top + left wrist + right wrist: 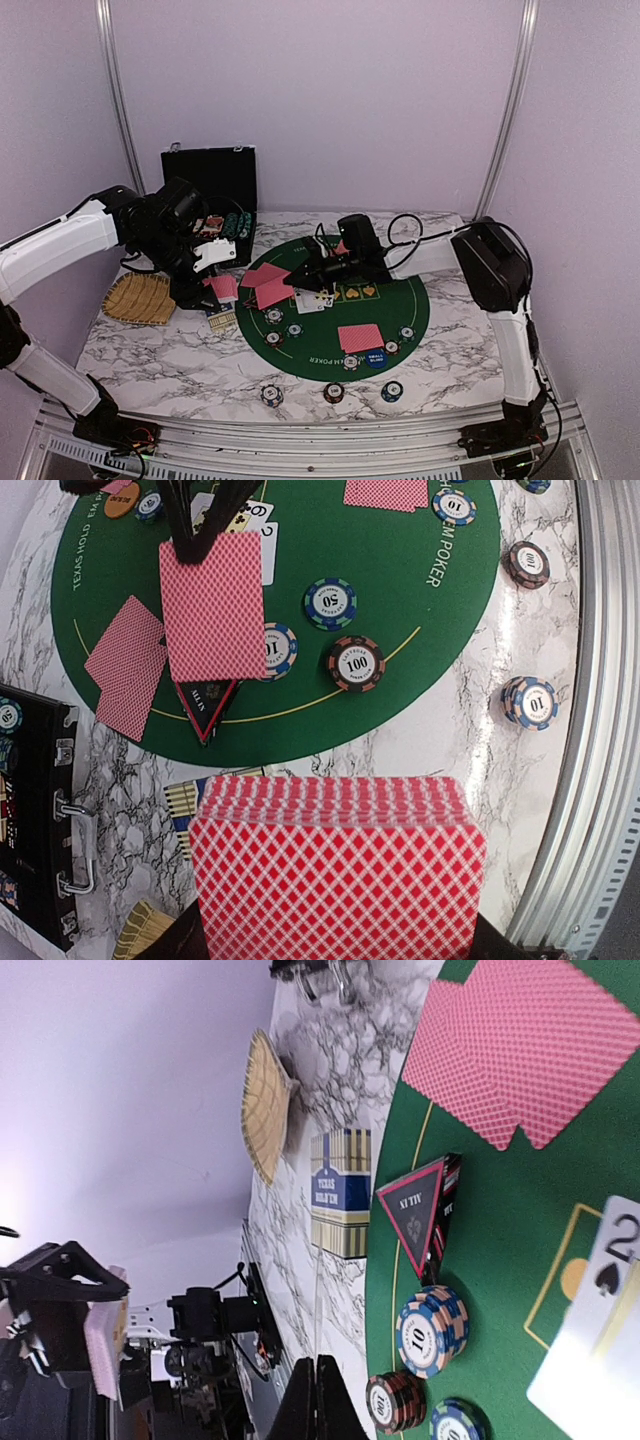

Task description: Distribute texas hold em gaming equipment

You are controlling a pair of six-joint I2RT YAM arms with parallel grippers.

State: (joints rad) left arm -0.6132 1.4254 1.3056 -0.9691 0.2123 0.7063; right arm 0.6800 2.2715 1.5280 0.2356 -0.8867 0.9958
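My left gripper (216, 287) holds a deck of red-backed cards (338, 865), held above the marble left of the green round mat (410, 300). My right gripper (320, 1400) is shut on a single red-backed card (213, 608), seen edge-on in its own view and held over the mat's left part. Under that card lies the dark red-edged triangle (415, 1215). Two red-backed cards (128, 668) lie to its left and another pair (360, 337) near the front. Face-up cards (312, 301) lie mid-mat. Striped chips (354, 663) sit on the mat, and three (334, 392) sit on the marble in front. The blue disc (375, 360) and orange disc (122, 498) are on the mat.
A blue and striped card box (340, 1190) lies on the marble by the mat's left edge. The woven straw tray (140, 297) sits far left. An open black case (215, 185) with chips stands at the back left. A metal rail (320, 440) runs along the front.
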